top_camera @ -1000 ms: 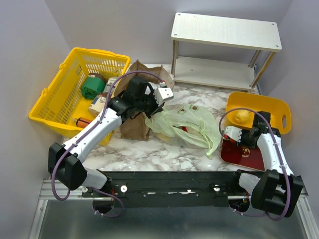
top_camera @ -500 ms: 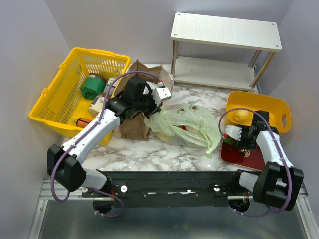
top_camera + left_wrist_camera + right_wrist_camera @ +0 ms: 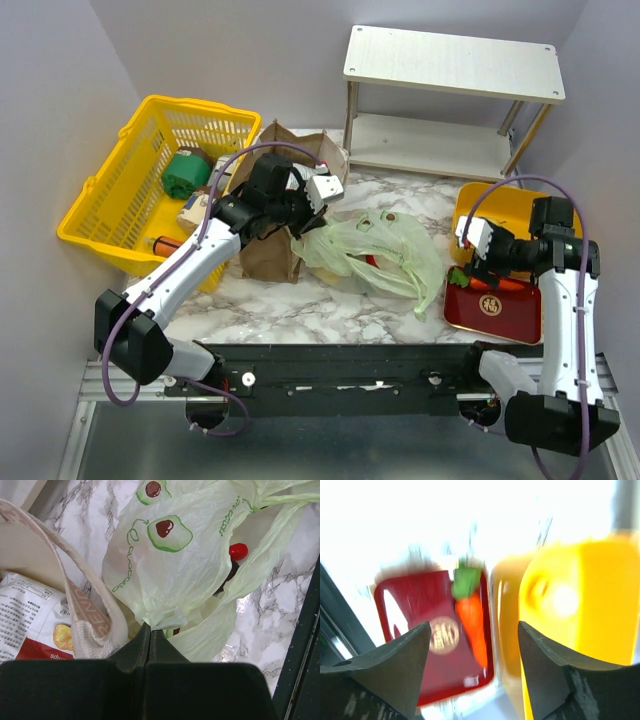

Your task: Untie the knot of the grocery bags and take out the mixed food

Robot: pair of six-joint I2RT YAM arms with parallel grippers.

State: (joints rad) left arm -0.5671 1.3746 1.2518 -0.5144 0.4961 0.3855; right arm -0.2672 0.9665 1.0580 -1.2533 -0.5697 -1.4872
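Note:
The pale green plastic bag (image 3: 378, 250) lies slumped in the middle of the table, its handles loose; no tied knot shows. My left gripper (image 3: 298, 222) is shut on the bag's left edge, next to the brown paper bag (image 3: 272, 252). In the left wrist view the jaws (image 3: 150, 628) pinch a fold of the green bag (image 3: 170, 565), and a red chili (image 3: 238, 551) shows inside. My right gripper (image 3: 468, 268) is open and empty, raised above the red tray (image 3: 500, 318). An orange carrot (image 3: 475, 637) lies on the tray (image 3: 415, 655) below the open right gripper (image 3: 474, 626).
A yellow mesh basket (image 3: 120, 200) with a green can (image 3: 186, 173) stands at the left. A yellow tub (image 3: 530, 215) holding a yellow fruit (image 3: 487, 234) sits behind the tray. A wooden shelf (image 3: 450, 100) stands at the back. A snack packet (image 3: 30, 625) lies in the paper bag.
My right arm has lifted up and back from the red tray, leaving the carrot on it. My left gripper has barely moved.

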